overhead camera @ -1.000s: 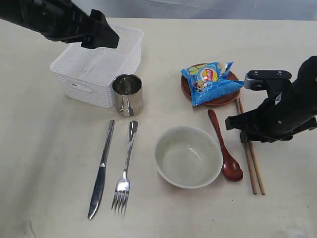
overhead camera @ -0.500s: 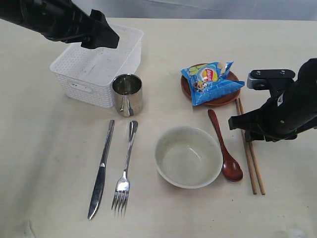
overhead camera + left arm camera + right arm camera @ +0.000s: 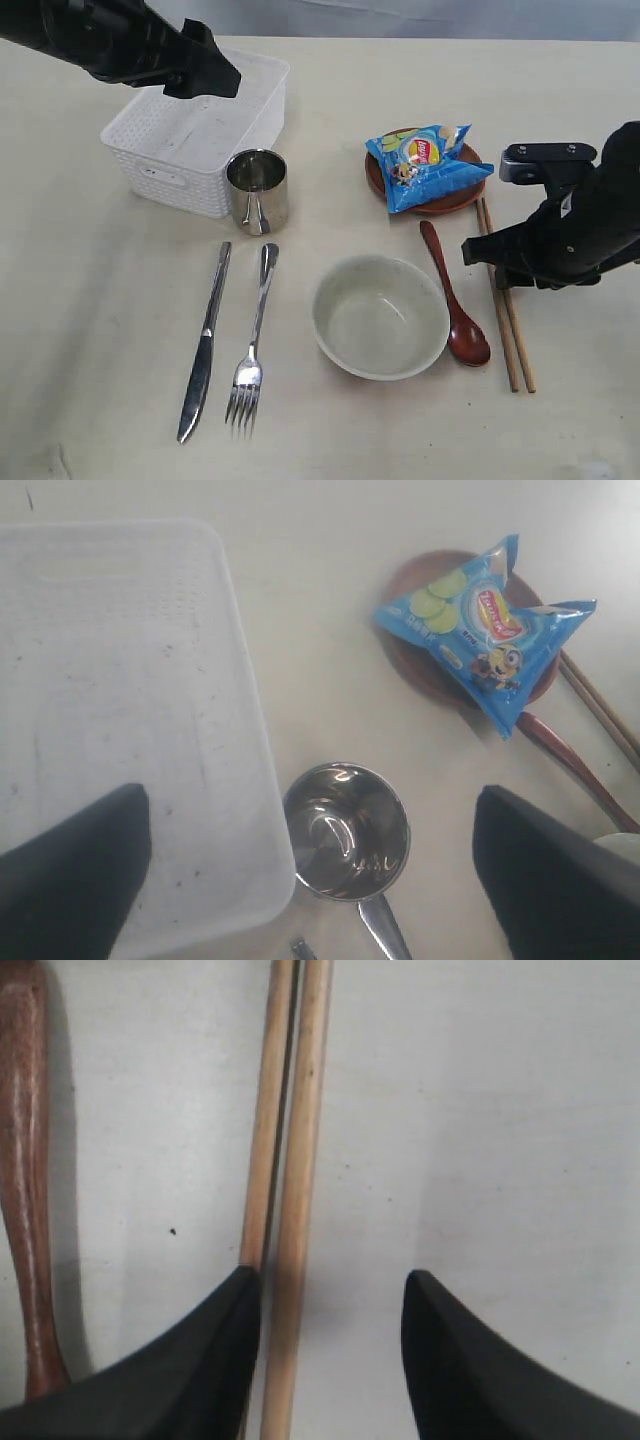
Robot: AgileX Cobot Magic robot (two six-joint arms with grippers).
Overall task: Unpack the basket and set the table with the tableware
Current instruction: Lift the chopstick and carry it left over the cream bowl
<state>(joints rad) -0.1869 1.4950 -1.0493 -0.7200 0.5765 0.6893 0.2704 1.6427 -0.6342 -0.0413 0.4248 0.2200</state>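
The white basket [image 3: 190, 130] stands empty at the back left of the table [image 3: 100, 330]. My left gripper [image 3: 205, 72] hangs open above it, holding nothing; the steel cup [image 3: 346, 830] shows between its fingers [image 3: 75, 870]. In front lie the knife [image 3: 205, 340], fork [image 3: 252, 345], cream bowl [image 3: 380, 315], red spoon [image 3: 455, 295] and chopsticks [image 3: 515, 340]. My right gripper [image 3: 330, 1360] stands open low over the chopsticks [image 3: 290, 1160]. One stick lies between its fingertips, the other at the edge of one finger. The spoon handle [image 3: 25, 1160] lies beside them.
A blue chip bag [image 3: 425, 160] lies on the reddish-brown plate [image 3: 450, 203] at the back right. The cup [image 3: 258, 190] stands against the basket's front corner.
My right arm has shifted slightly to the right above the chopsticks. The left arm and all tableware are where they were.
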